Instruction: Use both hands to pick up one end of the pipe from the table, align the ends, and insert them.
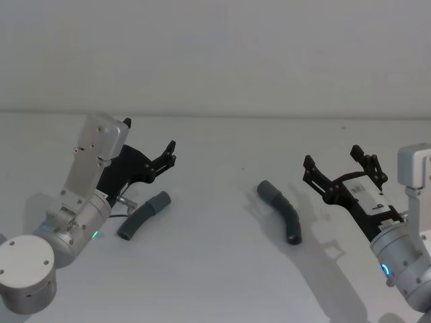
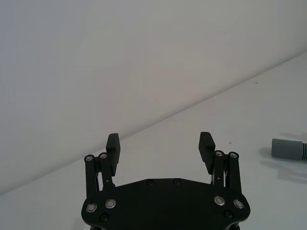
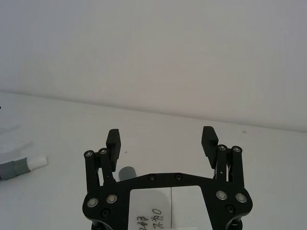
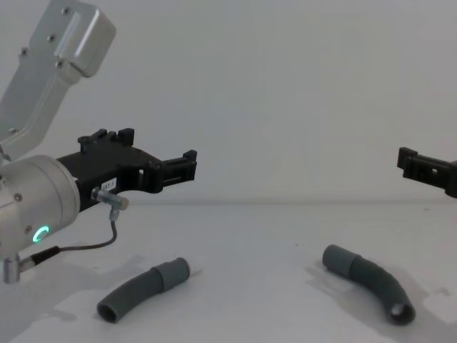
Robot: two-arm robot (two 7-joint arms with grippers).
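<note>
The left gripper (image 2: 159,143) and the right gripper (image 3: 161,139) are hovering over the matte white table (image 1: 215,276), jaws apart. The pipe pieces are lying well apart: the left piece (image 1: 143,215) toward the table's left edge, the right piece (image 1: 281,210) right of centre. A pale grey wall (image 1: 215,54) is meeting the table's far edge; the white plug tip (image 3: 38,162) is apparently sitting on the left piece.

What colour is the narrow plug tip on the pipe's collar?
The plug tip is white, next to a grey collar; it shows best in the right wrist view.
</note>
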